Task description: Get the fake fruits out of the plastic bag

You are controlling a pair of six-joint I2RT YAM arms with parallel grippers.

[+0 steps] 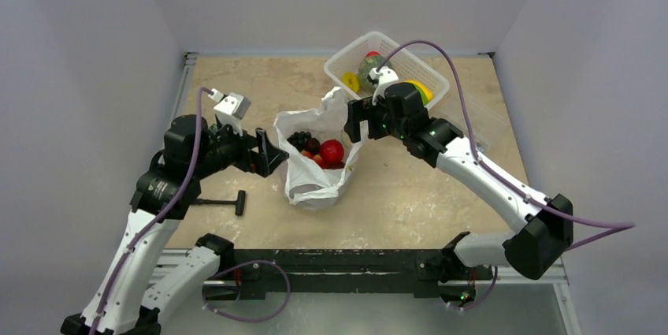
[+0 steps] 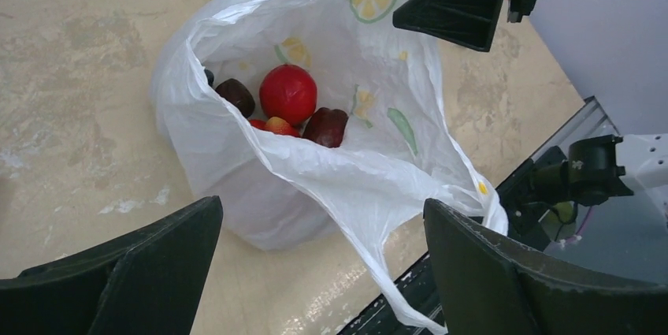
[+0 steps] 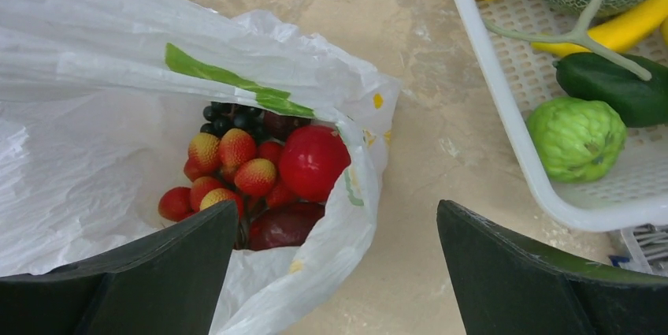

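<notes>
**Flanked from both sides**

I'm hovering the left end effector (image 1: 273,154), spread and empty, just left of the plastic bag (image 1: 315,181). The fake fruits (image 1: 323,150) are lying inside it. The right end effector (image 1: 362,118), about equally near, is hanging spread at its upper right.

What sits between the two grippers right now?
The plastic bag, with the fake fruits inside, lies between the left gripper and the right gripper; the top view shows it.

Plain grey walls (image 1: 94,35) enclose a beige mottled tabletop (image 1: 410,193) — evenly lit.
</notes>
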